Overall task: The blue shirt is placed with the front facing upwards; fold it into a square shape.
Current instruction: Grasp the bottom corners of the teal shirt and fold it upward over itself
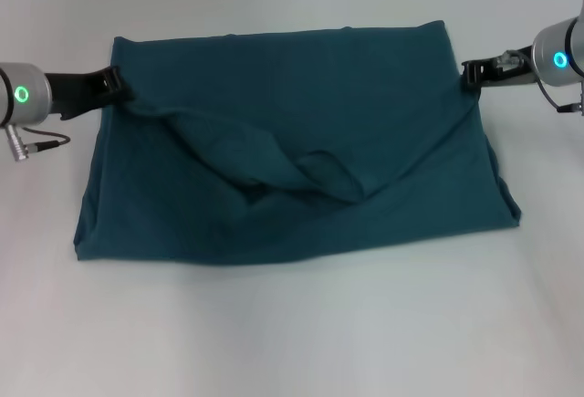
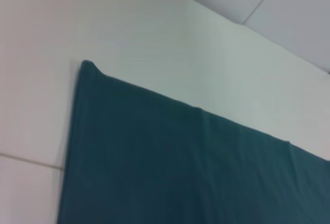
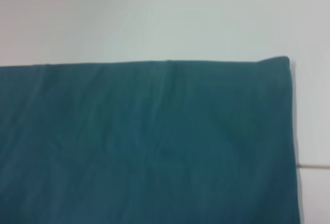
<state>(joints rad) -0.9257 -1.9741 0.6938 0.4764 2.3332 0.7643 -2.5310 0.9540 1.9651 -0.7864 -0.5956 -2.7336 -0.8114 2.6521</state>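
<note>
The blue shirt (image 1: 292, 141) lies folded across the middle of the white table (image 1: 292, 333), its top layer sagging into a V-shaped crease. The left gripper (image 1: 117, 87) touches the shirt's edge at 9 o'clock, the right gripper (image 1: 470, 73) at 3 o'clock; both grip the fabric.

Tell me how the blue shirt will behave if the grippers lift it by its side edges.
The blue shirt is probably floppy: its middle already sags into a loose fold between the left gripper and right gripper. It likely drapes rather than holds shape. It seems light, thin cloth.
</note>
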